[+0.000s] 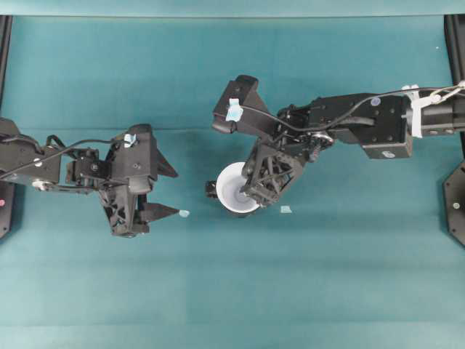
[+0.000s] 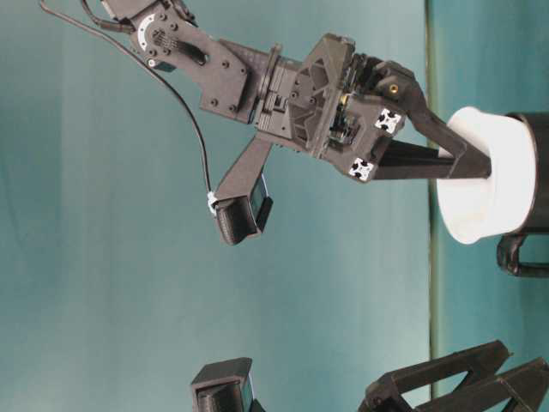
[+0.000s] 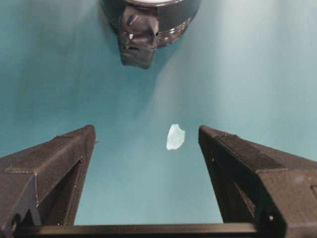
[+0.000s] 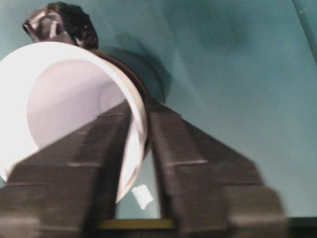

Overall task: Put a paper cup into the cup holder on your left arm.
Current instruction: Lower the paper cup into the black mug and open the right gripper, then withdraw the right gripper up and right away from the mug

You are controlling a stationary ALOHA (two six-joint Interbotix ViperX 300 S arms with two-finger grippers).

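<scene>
The white paper cup (image 1: 231, 190) sits inside the glossy black cup holder (image 2: 536, 172), with its rim above the holder's edge. The holder's knob (image 4: 59, 22) points away from the right wrist camera. My right gripper (image 4: 137, 106) straddles the cup's wall, one finger inside the cup and one outside. The fingers stand slightly apart, with a thin gap beside the rim. My left gripper (image 3: 146, 134) is wide open and holds nothing. It hovers low over the cloth to the left and faces the holder (image 3: 148, 15).
Teal cloth (image 1: 327, 276) covers the whole table. Small pale tape scraps lie on it, one by the left fingertips (image 1: 184, 214) and one right of the cup (image 1: 285, 209). Black frame posts (image 1: 456, 211) stand at the side edges.
</scene>
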